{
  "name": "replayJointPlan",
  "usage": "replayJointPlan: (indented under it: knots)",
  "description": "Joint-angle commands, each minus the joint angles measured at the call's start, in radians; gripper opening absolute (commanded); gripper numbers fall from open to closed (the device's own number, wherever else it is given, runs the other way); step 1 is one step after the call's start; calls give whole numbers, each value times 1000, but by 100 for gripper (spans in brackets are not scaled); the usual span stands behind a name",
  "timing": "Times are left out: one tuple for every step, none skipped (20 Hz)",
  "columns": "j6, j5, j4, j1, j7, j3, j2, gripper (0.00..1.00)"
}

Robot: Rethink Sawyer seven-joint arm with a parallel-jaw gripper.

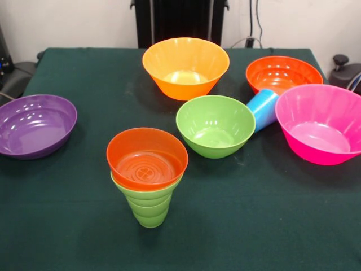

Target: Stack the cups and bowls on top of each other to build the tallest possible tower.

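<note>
A lime green cup point(149, 209) with a stepped lower part stands upright near the table's front, with a small orange bowl point(147, 158) sitting in its mouth. A green bowl point(215, 125) stands at the middle. A light blue cup point(263, 108) lies on its side between the green bowl and a pink bowl point(321, 123) at the right. A yellow-orange bowl point(185, 68) stands at the back middle, a wide orange bowl point(284, 73) at the back right, a purple bowl point(35, 124) at the left. The gripper does not show.
The dark green table cloth point(271, 214) covers the whole table. The robot's black pedestal point(179, 20) stands behind the table's far edge. Dark equipment sits off the table at the far left point(17, 76) and far right point(345, 70).
</note>
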Motion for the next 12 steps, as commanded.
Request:
replayJointPlan:
  knots:
    - [124,34,-93,52,251,4,53,0]
    - [123,40,-99,55,258,-1,59,0]
    - [124,44,-106,59,265,-7,64,0]
    - [125,49,-111,62,270,-13,69,0]
    - [128,55,-121,64,274,-19,76,0]
    - [128,60,-123,67,276,-23,78,0]
    - [128,66,-124,71,277,-28,81,0]
    - [129,72,-123,74,279,-32,81,0]
    - [129,75,-121,79,281,-38,81,0]
    - [128,79,-119,83,281,-41,81,0]
    - [125,82,-117,85,281,-42,82,0]
    - [122,86,-118,89,285,-47,85,0]
